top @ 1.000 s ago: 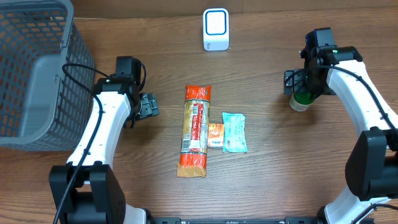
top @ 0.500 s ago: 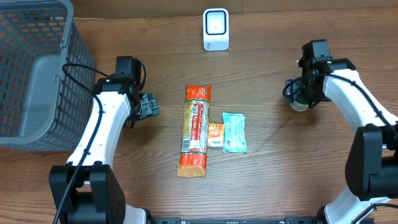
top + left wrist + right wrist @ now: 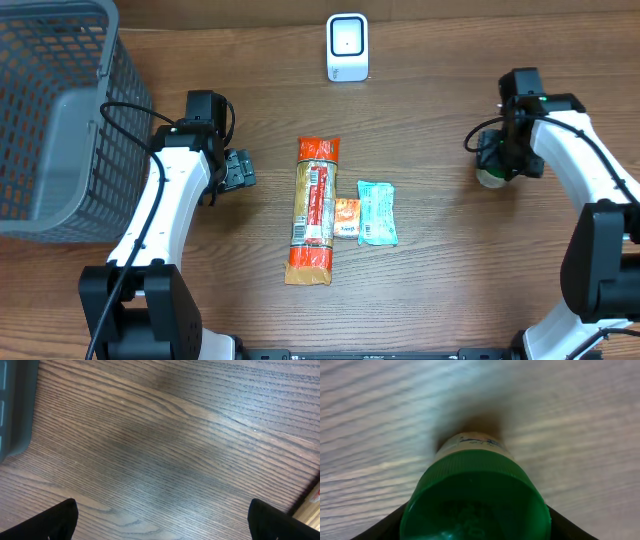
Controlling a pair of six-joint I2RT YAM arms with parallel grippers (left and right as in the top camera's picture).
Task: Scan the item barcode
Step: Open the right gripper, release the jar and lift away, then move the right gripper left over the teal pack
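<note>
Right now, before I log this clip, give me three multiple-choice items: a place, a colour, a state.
1. Overhead, where is the scanner? A top centre, beyond the long orange packet; B bottom left; C bottom right.
2. The bottle cap is: A red; B green; C white.
3. The left tool is: A shut on the cap; B shut on a packet; C open over bare table.
Key: A, it stands past the packet's top end; B, green fills the right wrist view; C, it gapes wide with only wood beneath.
</note>
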